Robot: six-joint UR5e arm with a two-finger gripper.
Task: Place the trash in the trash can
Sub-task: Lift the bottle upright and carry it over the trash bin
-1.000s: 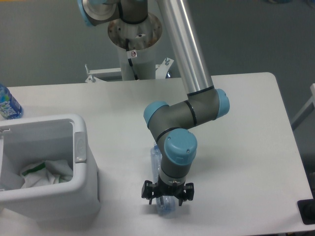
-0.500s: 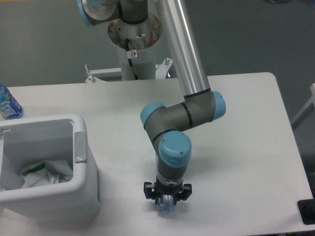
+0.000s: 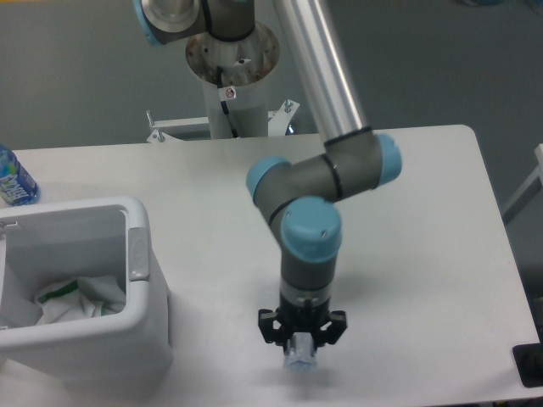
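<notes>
Gripper point(image 3: 300, 343) points straight down, jaws seemingly clamped on the crushed bottle point(image 3: 299, 354), which hangs end-down over the table's near edge. Trash can point(image 3: 144, 335) sits well off toward the camera's left; wrapper point(image 3: 81, 298) inside.

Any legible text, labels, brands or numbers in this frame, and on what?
None can be read.
Upright bottle at the table's left edge: blue label with pale marks, too blurred.
Small sticker on the robot's pedestal: red and white, too small.
Crushed bottle in the gripper: no label shows.
</notes>
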